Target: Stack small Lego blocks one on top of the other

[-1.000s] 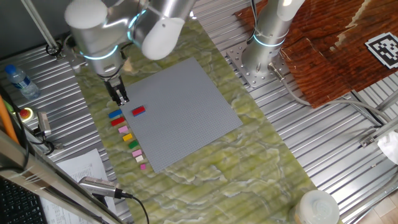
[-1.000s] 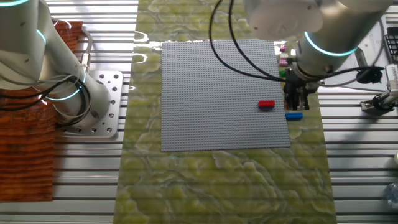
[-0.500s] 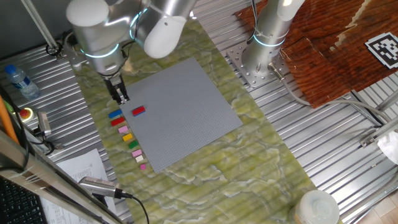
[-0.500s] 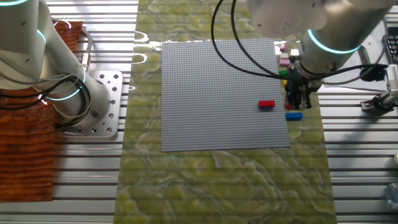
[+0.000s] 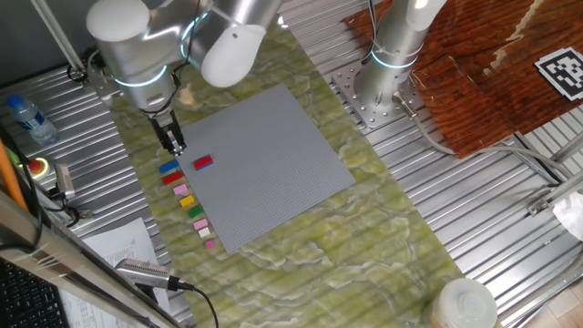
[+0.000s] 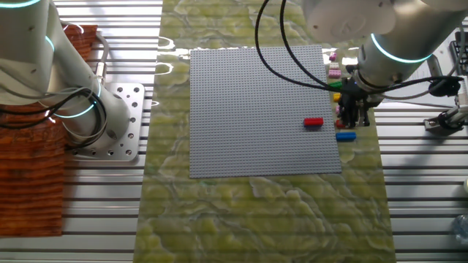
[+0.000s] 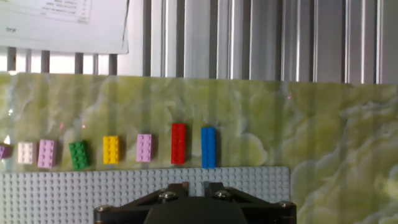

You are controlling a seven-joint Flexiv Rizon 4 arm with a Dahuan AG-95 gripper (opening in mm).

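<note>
A blue brick (image 5: 168,168) (image 6: 346,136) (image 7: 208,147) lies on the green mat beside the grey baseplate (image 5: 264,155) (image 6: 256,109) (image 7: 62,193), at the end of a row of small bricks. A red brick (image 5: 172,179) (image 7: 178,144) lies next to it in the row. Another red brick (image 5: 203,162) (image 6: 313,123) sits on the baseplate near that edge. My gripper (image 5: 173,144) (image 6: 353,120) (image 7: 194,186) hangs above the plate's edge, just short of the blue brick. It holds nothing, and a narrow gap shows between its fingers.
The row continues with pink (image 7: 144,148), yellow (image 7: 112,150), green (image 7: 79,155) and more pink (image 7: 47,154) bricks. A paper sheet (image 7: 62,22) lies on the slatted metal table beyond the mat. A second arm's base (image 5: 383,82) stands behind the baseplate. A water bottle (image 5: 27,117) is at the far left.
My gripper has hardly moved. The bricks have not moved.
</note>
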